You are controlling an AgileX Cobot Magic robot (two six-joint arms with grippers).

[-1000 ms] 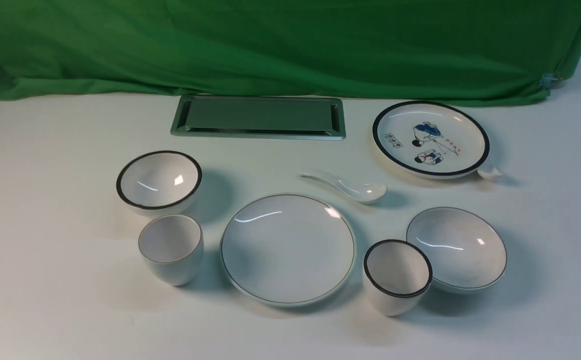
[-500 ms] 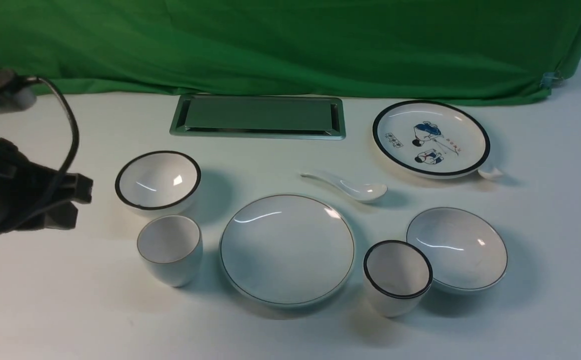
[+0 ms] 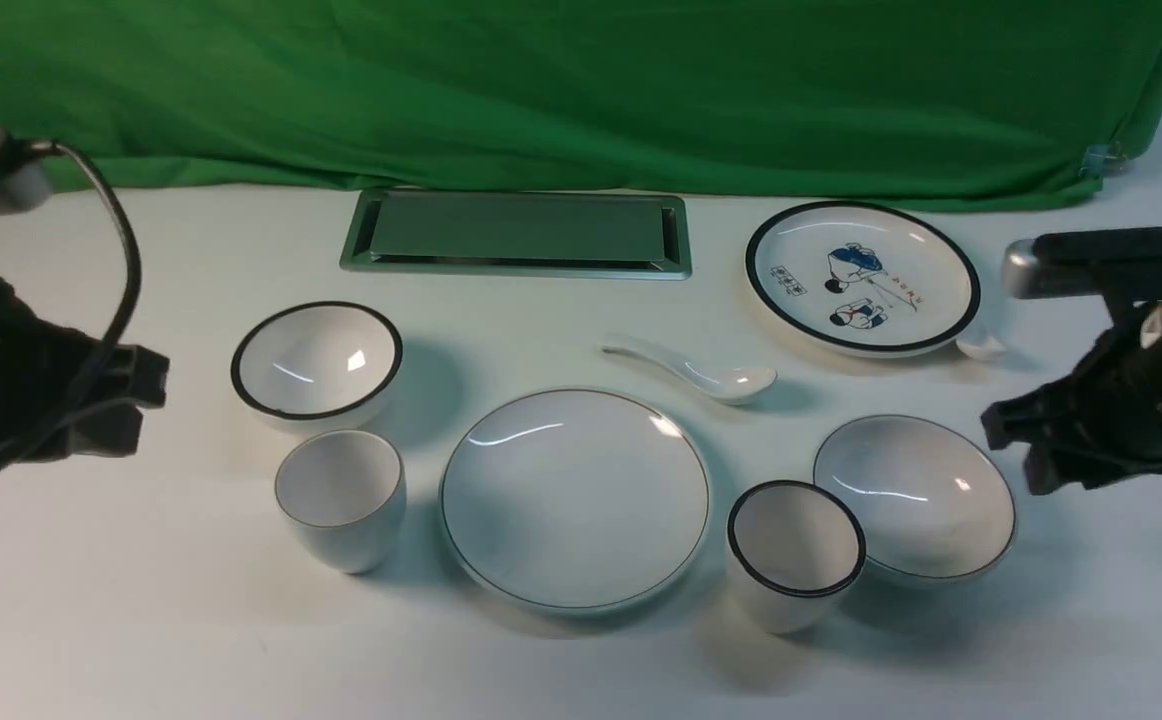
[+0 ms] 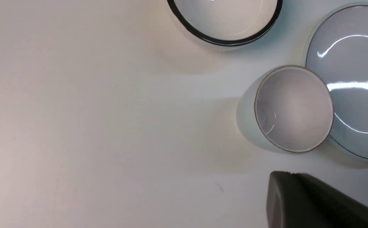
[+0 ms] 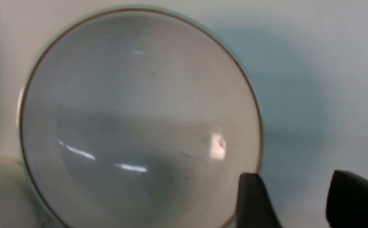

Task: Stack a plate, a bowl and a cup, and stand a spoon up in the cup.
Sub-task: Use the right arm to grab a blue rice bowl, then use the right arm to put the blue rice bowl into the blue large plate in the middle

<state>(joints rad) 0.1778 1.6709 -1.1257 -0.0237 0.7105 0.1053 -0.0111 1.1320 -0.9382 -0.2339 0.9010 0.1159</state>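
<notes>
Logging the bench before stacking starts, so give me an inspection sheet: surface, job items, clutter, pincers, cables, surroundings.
Surface: white table, no spills seen; metal tray set at the back.
Job's things: plate in the middle, bowl to its right, cup to its left, spoon behind it; nothing stacked.
Clutter: black-rimmed bowl, black-rimmed cup, cartoon plate, second spoon partly hidden behind that plate.
Grippers: left pincer shut, empty; right pincer open at the bowl's rim, holding nothing.
Cables: black cable looped over the left arm.
Surroundings: green cloth backdrop.
</notes>
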